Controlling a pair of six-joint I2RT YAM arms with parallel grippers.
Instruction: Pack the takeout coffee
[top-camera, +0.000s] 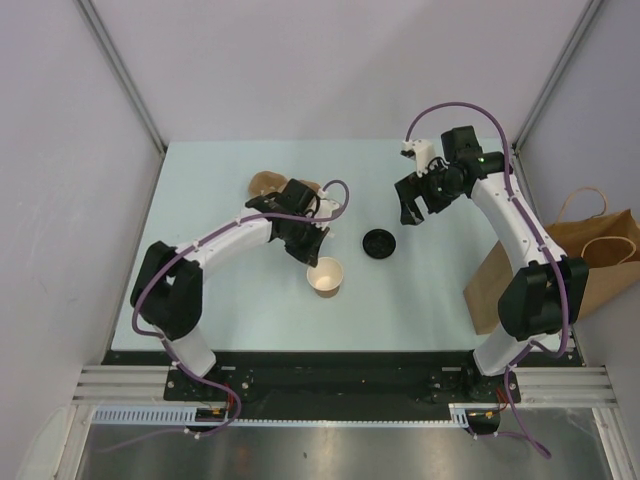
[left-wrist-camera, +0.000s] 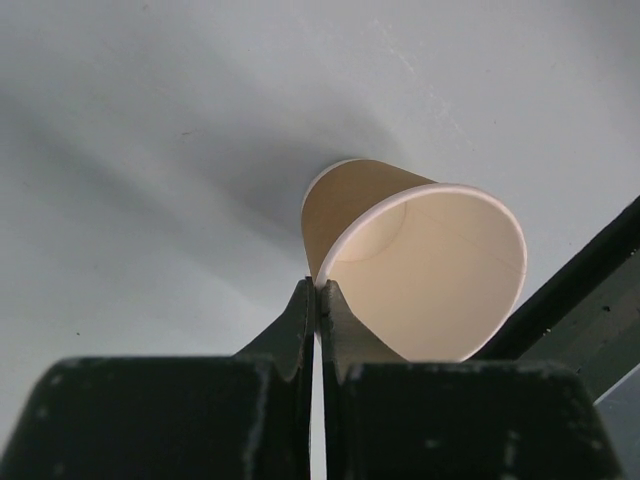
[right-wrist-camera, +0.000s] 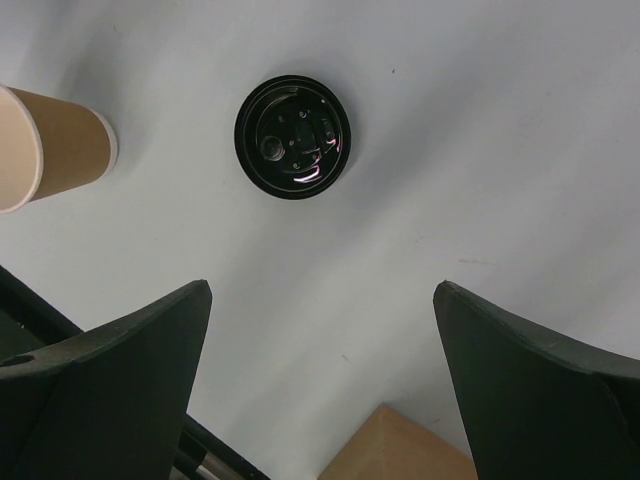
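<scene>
The kraft-paper cup stands lidless, its rim pinched between the left gripper's closed jaws (steadying it for capping, I'd guess). Just beyond the cup lies the black lid. Farther still, the right gripper hovers spread wide, holding nothing. No writing is legible.

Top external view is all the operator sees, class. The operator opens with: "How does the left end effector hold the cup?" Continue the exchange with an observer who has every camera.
Observer: The left wrist view shows the left end effector shut on the cup, pinching its rim between the fingers.
Operator: Is the other arm holding anything?
Observer: No. The right wrist view shows the right end effector open with nothing between its fingers. The lid lies on the table ahead of them.
</scene>
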